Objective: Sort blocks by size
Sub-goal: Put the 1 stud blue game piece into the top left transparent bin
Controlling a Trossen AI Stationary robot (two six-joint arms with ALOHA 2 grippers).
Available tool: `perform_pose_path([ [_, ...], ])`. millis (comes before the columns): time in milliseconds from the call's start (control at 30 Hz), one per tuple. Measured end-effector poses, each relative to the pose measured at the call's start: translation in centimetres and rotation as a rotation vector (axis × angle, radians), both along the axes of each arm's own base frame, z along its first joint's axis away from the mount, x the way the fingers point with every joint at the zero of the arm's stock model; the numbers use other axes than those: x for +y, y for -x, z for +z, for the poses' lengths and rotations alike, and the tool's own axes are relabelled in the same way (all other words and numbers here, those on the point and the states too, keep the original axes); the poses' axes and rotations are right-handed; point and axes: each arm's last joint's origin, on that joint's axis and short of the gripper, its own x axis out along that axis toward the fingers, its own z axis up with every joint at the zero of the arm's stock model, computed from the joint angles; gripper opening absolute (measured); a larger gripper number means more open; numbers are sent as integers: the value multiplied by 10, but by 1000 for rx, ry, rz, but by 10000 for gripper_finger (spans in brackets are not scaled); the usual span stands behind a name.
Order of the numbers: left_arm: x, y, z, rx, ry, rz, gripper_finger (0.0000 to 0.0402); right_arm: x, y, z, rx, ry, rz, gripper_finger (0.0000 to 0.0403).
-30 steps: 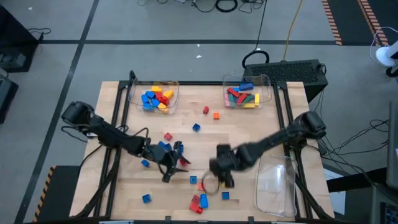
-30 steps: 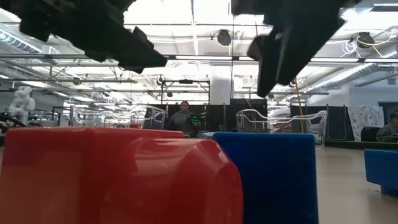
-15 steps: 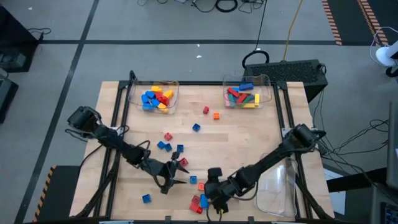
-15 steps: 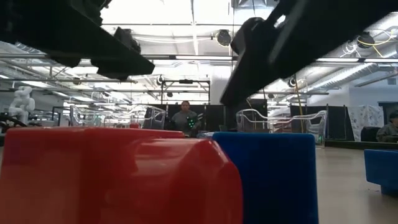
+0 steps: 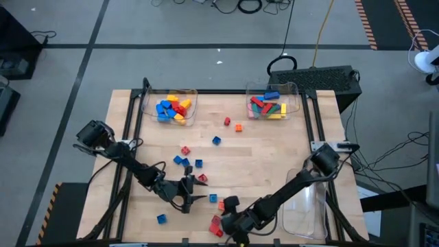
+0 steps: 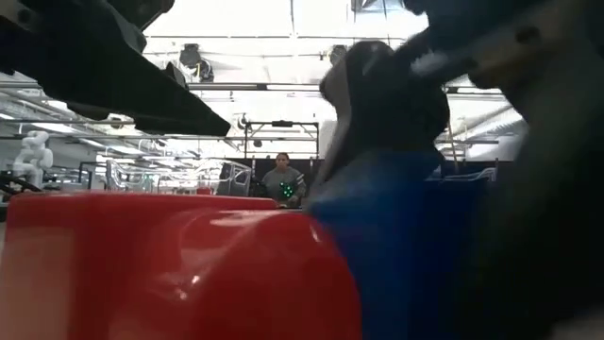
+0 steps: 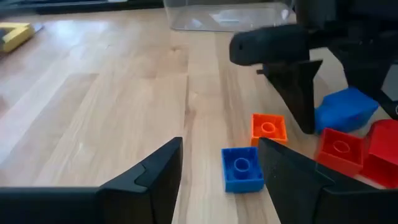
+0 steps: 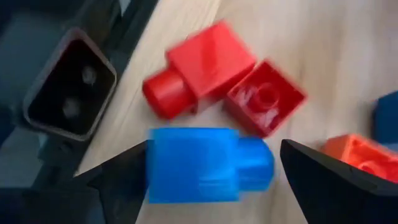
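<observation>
In the right wrist view a blue block (image 8: 208, 165) lies on its side on the table near the front edge, beside two red blocks (image 8: 211, 62) (image 8: 266, 98). My right gripper (image 8: 212, 152) is open, with one finger on either side of this blue block. My left gripper (image 7: 221, 162) is open and low over the table just to the left. A small blue block (image 7: 241, 168) lies just ahead of its fingers, with an orange block (image 7: 268, 128) behind it. More blocks lie scattered at mid-table (image 5: 185, 149). My right gripper comes down slanting from the right, and its fingers (image 8: 124, 180) stand close on both sides of the blue block's ends (image 8: 155, 168). The block lies flat on the table. Whether a finger touches it I cannot tell.
Two clear trays with sorted blocks stand at the far edge, one on the left (image 5: 171, 106) and one on the right (image 5: 274, 103). Another clear tray (image 5: 305, 206) lies at the near right under my right arm. A lone blue block (image 5: 162, 219) sits near the front left.
My right gripper has swept toward the table's near edge and to the left, sinking over the red and blue blocks there. My left gripper has moved a little toward the near edge and lower.
</observation>
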Motion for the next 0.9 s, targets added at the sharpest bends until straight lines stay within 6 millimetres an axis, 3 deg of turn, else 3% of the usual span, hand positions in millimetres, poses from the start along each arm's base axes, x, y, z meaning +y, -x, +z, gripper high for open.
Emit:
perform_pose_path([
  [300,-2,1,0,0,24,4,210,-5,3,-6,82,35,-45,300],
  [567,-1,1,0,0,21,9,210,-7,4,-3,78,59,-40,215],
  [900,7,11,21,-14,24,153,210,-23,2,39,-33,88,-127,99],
])
